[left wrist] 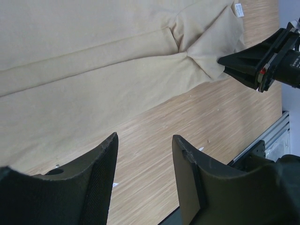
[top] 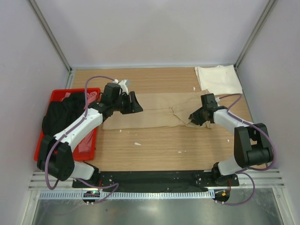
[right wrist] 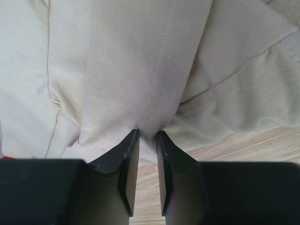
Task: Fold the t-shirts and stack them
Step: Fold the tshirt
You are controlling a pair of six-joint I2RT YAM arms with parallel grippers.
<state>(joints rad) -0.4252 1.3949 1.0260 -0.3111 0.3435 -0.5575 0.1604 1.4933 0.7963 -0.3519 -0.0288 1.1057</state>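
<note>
Top view, left jaws: open, above the left end of the tan t-shirt (top: pixel 159 115), holding nothing.
Top view, right jaws: low on the right end of the same shirt, at its bunched edge.
Top view, arms: the left arm (top: pixel 79 126) reaches forward over the red bin (top: pixel 56 96). The right arm (top: pixel 229 119) bends inward to the left.
Top view, count: one tan t-shirt lies flat across the middle of the worktop (top: pixel 159 150). One cream-white t-shirt (top: pixel 218 79) lies folded at the far right corner. The black cloth (top: pixel 61 115) in the bin I cannot count.
Left wrist view: left jaws wide apart, nothing between them, over bare worktop just beside the shirt. The right jaws touch the shirt's gathered end.
Right wrist view: right jaws narrow, pinching the shirt's edge between the tips, and the cloth wrinkles toward them.
</note>
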